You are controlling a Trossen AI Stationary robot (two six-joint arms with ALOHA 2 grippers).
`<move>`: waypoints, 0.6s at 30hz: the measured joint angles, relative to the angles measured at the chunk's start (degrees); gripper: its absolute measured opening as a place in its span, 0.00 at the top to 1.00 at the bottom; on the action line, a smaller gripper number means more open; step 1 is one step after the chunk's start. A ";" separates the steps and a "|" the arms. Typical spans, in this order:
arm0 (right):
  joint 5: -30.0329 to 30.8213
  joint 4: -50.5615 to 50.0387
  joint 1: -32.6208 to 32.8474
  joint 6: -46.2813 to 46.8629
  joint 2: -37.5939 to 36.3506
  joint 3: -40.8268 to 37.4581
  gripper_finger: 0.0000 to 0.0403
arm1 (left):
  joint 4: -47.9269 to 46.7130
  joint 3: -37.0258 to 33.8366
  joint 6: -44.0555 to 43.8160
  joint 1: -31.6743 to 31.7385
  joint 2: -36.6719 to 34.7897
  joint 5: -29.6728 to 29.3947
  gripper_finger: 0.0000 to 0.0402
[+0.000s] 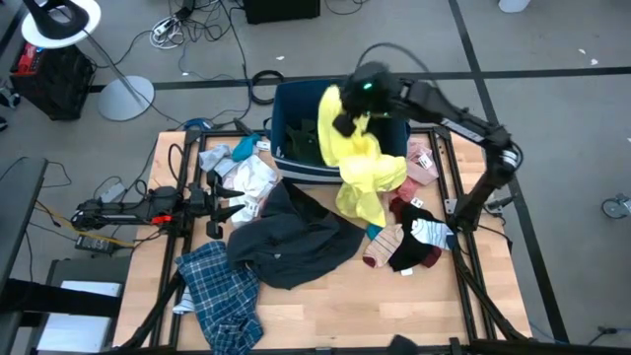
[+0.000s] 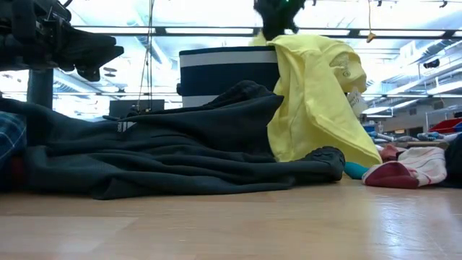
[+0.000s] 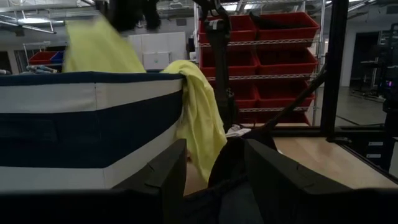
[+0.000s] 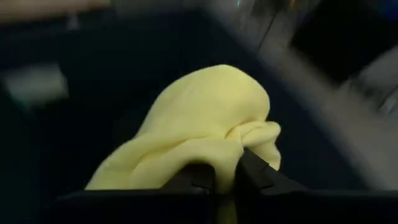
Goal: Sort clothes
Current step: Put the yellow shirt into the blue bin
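— Where's your right gripper [image 1: 344, 120]?

— Stretched out above the dark blue rectangular fabric bin with a white stripe [image 1: 296, 102], fingers pinched on the soft yellow top [image 1: 363, 168] (it drapes over the bin's rim onto the wooden table [image 1: 394, 306]).

— And your left gripper [image 1: 229, 203]?

— Raised above and beside the crumpled dark navy jacket [image 1: 294, 237], fingers apart, holding nothing.

A grey floor [image 1: 552, 39] with loose cables [image 1: 177, 30] surrounds the wooden table [image 1: 394, 306]. Red storage bins [image 3: 273, 43] fill shelves behind; a white lamp [image 1: 61, 20] stands nearby.
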 joint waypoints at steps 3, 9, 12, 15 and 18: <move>-2.15 -8.97 0.00 1.55 4.09 0.00 0.90 | 0.00 0.00 -0.01 0.01 0.00 0.02 0.58; -7.49 -15.69 0.02 3.04 11.67 0.00 0.81 | 0.00 0.00 -0.01 0.00 0.00 0.28 0.58; -7.51 -15.64 0.02 3.51 13.55 0.00 0.76 | 0.00 0.00 -0.01 0.01 0.00 0.26 0.58; -7.22 -15.51 0.02 3.37 13.56 0.00 0.72 | 0.00 0.00 0.00 -0.01 0.00 0.26 0.58; -6.96 -15.43 0.02 3.47 11.85 0.00 0.68 | 0.00 0.00 -0.01 -0.01 0.00 0.24 0.58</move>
